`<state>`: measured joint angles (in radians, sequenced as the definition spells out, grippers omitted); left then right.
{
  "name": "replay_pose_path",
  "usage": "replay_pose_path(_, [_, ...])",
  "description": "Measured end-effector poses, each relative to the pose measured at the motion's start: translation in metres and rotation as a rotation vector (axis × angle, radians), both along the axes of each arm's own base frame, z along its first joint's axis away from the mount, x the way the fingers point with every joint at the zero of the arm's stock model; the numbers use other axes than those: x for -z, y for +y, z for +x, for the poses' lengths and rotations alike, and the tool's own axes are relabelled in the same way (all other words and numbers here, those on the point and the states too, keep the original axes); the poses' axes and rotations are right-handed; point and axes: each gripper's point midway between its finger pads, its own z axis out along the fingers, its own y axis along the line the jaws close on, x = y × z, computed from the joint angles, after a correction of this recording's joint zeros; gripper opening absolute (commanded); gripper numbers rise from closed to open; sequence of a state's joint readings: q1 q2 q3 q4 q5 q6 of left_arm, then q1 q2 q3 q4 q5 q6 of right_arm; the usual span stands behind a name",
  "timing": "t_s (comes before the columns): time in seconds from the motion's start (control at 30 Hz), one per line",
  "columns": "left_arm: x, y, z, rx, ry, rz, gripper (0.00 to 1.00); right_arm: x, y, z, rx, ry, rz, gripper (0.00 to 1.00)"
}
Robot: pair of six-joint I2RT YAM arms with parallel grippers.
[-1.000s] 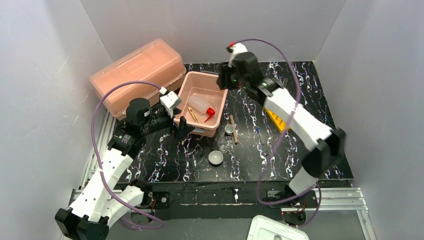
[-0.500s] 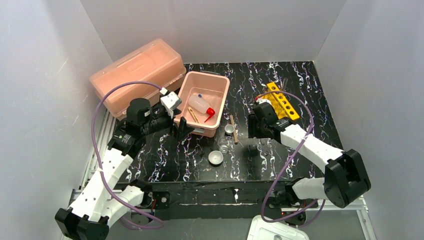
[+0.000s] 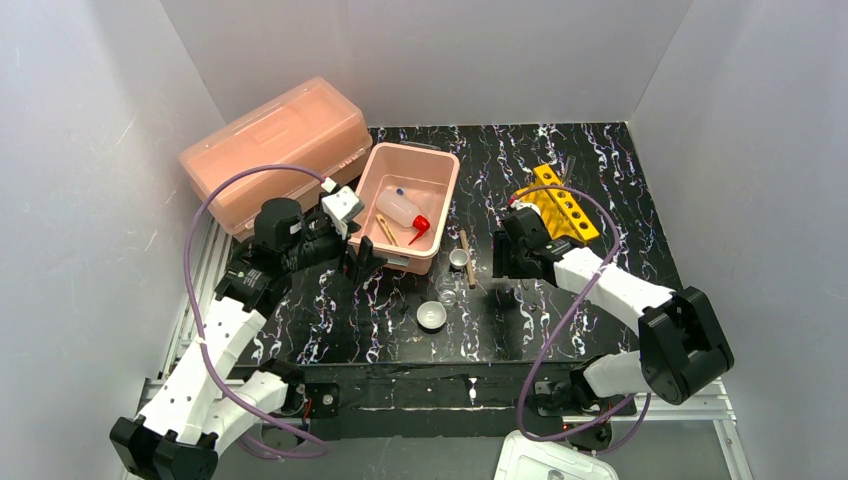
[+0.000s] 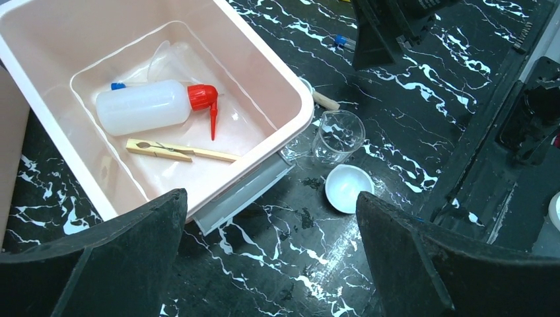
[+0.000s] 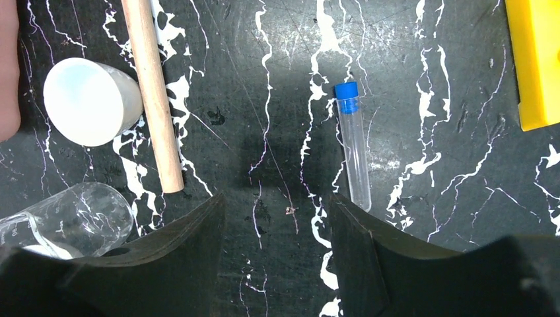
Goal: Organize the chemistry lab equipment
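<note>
While the left gripper (image 3: pixel 365 262) hangs with its fingers spread wide and nothing between them at the near corner of the pink tub (image 4: pixel 284 99), we see the right gripper (image 5: pixel 276 205) low over the marbled table (image 3: pixel 600 160), its fingers also parted and empty. Inside the tub lie the white squeeze bottle (image 4: pixel 142 105) on its side with its red spout towards the table's middle, a wooden peg (image 4: pixel 178 150) just beside it, and a clear funnel (image 4: pixel 165 56) against the far wall. Out on the table, near the tub's corner, we find a glass beaker (image 4: pixel 338 135) standing upright, with the white dish (image 4: pixel 349 188) just beside it. Ahead of the right fingers lie a wooden stick (image 5: pixel 153 99), a small white cup (image 5: pixel 89 102) touching it on the tub side, and a thin tube (image 5: pixel 353 158) with a blue cap, apart from both. The yellow rack (image 3: pixel 558 205) sits further right, and the large lidded box (image 3: pixel 275 140) stands to the left of the tub.
</note>
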<state>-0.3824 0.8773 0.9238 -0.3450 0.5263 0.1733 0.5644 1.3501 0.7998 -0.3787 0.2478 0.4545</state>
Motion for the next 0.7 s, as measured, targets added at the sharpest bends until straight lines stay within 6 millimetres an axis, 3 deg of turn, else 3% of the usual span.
replay_pose_path(0.2, [-0.005,0.002,-0.002,-0.002,-0.027,-0.001,0.99,0.008,0.001,0.002,0.004,0.012,-0.01,0.63])
replay_pose_path(0.7, [-0.005,0.003,-0.002,0.0,-0.033,0.002,0.99,0.026,-0.024,0.014,0.073,0.017,-0.11,0.63])
